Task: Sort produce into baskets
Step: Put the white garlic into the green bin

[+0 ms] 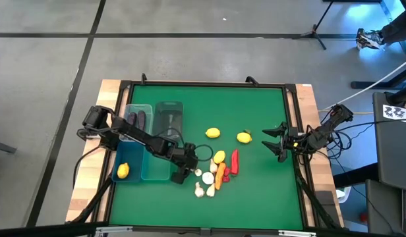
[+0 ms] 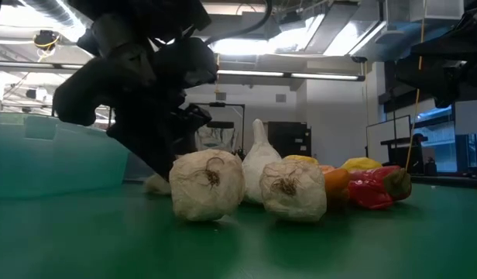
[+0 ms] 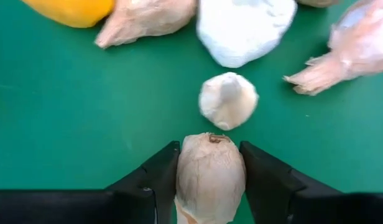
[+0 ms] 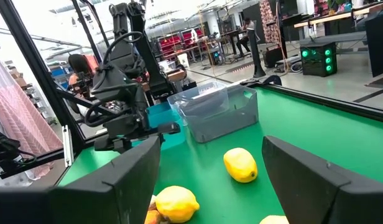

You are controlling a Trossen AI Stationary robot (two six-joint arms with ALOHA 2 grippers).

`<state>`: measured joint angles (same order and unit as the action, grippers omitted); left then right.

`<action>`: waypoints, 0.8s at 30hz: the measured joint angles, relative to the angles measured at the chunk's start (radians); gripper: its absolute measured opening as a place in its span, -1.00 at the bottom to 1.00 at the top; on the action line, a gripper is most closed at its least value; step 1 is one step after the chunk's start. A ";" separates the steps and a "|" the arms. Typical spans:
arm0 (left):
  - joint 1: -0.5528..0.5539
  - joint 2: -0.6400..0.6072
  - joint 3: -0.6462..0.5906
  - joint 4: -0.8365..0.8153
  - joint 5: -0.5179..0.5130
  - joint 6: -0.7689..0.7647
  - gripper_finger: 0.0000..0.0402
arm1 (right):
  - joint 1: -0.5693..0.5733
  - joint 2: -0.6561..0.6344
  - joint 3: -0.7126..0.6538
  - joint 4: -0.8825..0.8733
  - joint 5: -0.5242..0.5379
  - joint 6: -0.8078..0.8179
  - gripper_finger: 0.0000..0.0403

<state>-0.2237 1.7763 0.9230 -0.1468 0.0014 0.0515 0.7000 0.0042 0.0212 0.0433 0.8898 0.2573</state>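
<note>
My left gripper is shut on a white garlic bulb at the left end of the produce heap. Other garlic bulbs, a carrot, a red pepper and a lemon lie on the green table beside it. Two more lemons lie farther back. Four baskets stand at the left. One holds eggplants and another holds a lemon. My right gripper is open and empty near the table's right edge. My left gripper pinches the garlic bulb by its two opposite sides between its two fingers. The bulb's brown root end points away from the wrist. The fingers slant down from the table's left. Whether the bulb rests on the table, I cannot tell.
The baskets stand in a block: clear and grey at the back, two more in front. A raised frame runs round the green mat. Open mat lies at the far middle and near right.
</note>
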 joint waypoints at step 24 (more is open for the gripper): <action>0.021 -0.214 0.173 -0.417 -0.166 -0.208 -0.23 | 0.000 0.000 0.000 0.000 0.000 0.000 0.39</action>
<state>-0.2028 1.5626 1.0958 -0.5637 -0.1642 -0.1568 0.6998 0.0041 0.0212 0.0433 0.8894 0.2573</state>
